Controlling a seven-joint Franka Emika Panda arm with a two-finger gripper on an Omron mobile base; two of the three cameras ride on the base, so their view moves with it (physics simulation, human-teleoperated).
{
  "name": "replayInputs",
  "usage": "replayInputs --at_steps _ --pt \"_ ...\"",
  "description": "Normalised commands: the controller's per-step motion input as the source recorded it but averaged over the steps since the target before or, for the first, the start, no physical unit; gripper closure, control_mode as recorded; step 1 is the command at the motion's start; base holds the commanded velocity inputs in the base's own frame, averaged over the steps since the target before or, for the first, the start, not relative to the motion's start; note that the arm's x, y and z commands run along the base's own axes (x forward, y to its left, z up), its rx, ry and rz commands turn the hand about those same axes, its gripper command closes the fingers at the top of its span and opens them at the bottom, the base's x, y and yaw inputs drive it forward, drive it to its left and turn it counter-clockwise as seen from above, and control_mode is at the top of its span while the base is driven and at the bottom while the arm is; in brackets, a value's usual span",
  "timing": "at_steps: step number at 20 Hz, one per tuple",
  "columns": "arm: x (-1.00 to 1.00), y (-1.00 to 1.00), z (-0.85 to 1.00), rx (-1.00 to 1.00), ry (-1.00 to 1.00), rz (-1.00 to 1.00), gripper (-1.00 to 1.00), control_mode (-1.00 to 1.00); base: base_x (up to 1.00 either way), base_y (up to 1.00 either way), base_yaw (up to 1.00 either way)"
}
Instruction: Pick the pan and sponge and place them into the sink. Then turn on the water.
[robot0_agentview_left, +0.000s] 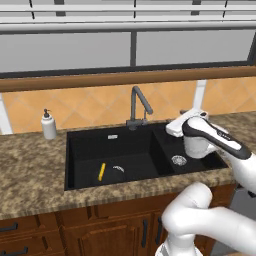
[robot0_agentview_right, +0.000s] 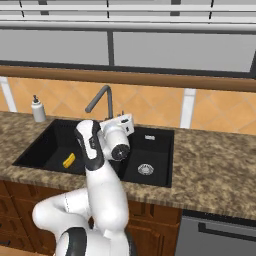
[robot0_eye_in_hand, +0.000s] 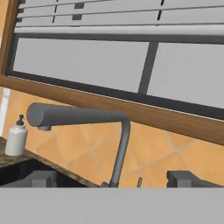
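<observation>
Above the sink (robot0_agentview_left: 90, 137), the claw (robot0_eye_in_hand: 111, 181) faces the faucet (robot0_agentview_left: 139, 102), fingers spread and empty.
Sponge (robot0_agentview_left: 102, 171) lies inside 1 basin, beside a dim pan (robot0_agentview_left: 116, 174). A misjudged reach could miss the small lever, leaving water off.

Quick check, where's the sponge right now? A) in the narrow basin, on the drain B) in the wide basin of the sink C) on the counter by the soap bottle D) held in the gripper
B: the sponge lies on the floor of the wide basin of the sink, yellow face showing, well apart from the soap bottle on the counter and from the gripper up near the faucet.
</observation>
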Motion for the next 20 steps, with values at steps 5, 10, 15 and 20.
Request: replayInputs --at_steps 5,10,15,20 --pt "0.51 -0.02 -0.01 0.01 0.0 0.06 -1.0 -1.0 0.0 0.0 0.0" --pt "0.52 -0.11 -0.01 0.04 0.03 0.11 -1.0 -1.0 0.0 0.0 0.0" --pt "0.49 -0.06 -0.19 0.01 0.02 0.09 -1.0 -1.0 0.0 0.0 0.0" --pt "0.48 0.0 -0.18 0.0 0.04 0.06 -1.0 -1.0 0.0 0.0 0.0"
